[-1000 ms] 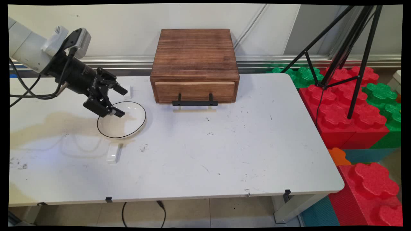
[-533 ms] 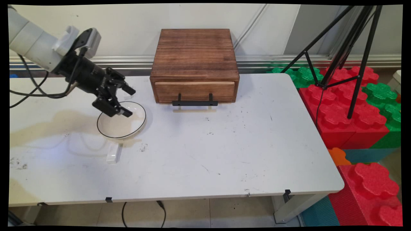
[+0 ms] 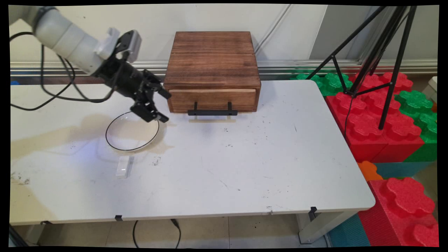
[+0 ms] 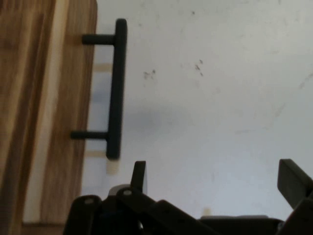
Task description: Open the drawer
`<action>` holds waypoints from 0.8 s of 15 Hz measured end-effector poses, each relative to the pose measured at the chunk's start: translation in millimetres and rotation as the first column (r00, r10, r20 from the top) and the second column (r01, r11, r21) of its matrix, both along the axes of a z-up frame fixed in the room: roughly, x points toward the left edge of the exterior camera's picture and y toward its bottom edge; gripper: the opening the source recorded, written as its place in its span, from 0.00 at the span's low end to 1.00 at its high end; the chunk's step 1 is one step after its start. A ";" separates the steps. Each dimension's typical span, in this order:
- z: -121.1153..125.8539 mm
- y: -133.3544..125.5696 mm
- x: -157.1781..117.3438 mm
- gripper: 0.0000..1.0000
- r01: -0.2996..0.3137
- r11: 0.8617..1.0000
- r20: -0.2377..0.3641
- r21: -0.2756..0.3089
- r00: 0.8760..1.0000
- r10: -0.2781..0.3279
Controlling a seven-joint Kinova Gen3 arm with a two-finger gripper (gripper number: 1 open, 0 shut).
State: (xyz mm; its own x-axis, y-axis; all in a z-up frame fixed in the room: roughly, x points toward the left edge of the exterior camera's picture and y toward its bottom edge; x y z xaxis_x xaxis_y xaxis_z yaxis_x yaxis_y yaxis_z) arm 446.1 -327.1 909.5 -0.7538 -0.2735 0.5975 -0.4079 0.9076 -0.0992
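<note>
My black gripper (image 3: 166, 106) hangs open and empty above the table, just left of the wooden drawer box (image 3: 212, 70) and over the far right rim of a white plate with a black rim (image 3: 130, 136). The box's drawer is shut, with a black bar handle (image 3: 212, 112) on its front. In the hand view the gripper (image 4: 215, 178) shows wide apart fingers (image 4: 139, 176), and the black handle (image 4: 116, 88) stands up the picture beside the wooden drawer front (image 4: 44, 112), ahead and to the left of the fingers.
A small white block (image 3: 123, 167) lies on the table in front of the plate. Red and green giant bricks (image 3: 381, 115) and a black tripod (image 3: 378, 52) stand to the right of the table (image 3: 262, 168).
The arm has swung right, carrying the open gripper from above the plate's left part to beside the drawer box's left front corner. Plate, block and box have stayed put.
</note>
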 end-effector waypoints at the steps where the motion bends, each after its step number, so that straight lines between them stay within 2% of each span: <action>1: -2.4 -7.7 -6.1 1.00 0.007 1.000 0.006 -0.007 1.000 -0.007; 6: -17.5 -43.2 -34.5 1.00 0.037 0.999 0.048 -0.023 0.998 -0.036; 12: -40.8 -76.8 -65.1 1.00 0.056 0.998 0.090 -0.009 0.994 -0.055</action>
